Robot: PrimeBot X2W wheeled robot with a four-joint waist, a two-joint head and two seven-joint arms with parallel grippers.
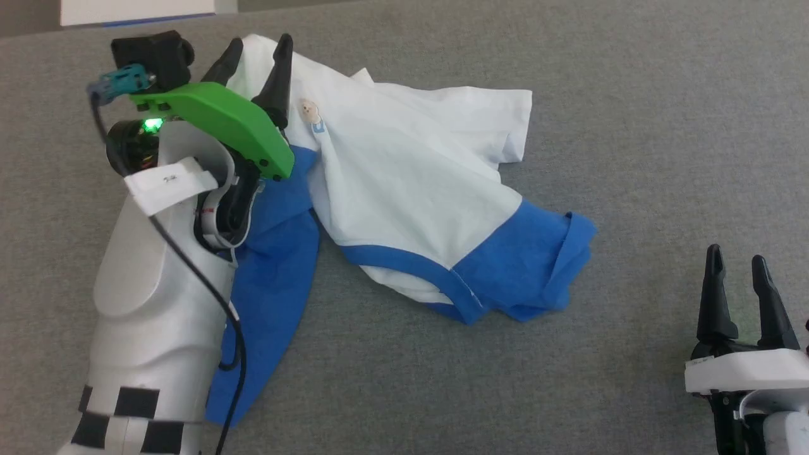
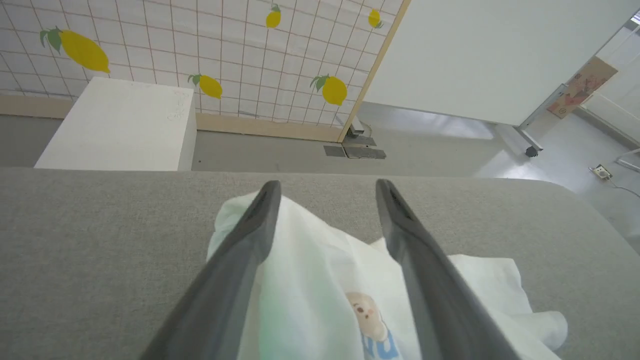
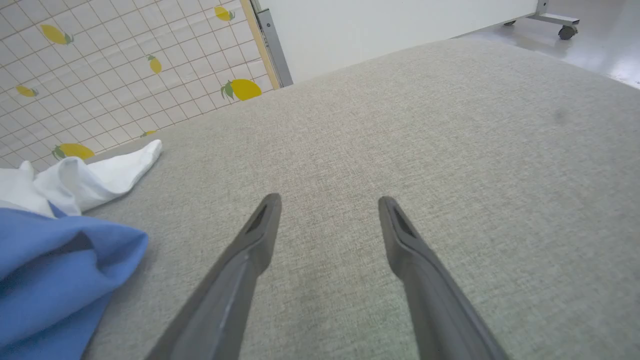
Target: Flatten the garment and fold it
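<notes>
Garment is being straddled at its far white corner by the nearer left claw, fingers spread, unclamped; the right claw, likewise spread, is being seen well apart.

Grey surface is lying open across the right and lower middle of the frame; the rumpled shirt is blocking the centre and left.

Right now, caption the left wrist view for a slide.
Open left gripper over the rumpled garment on grey surface.
</notes>
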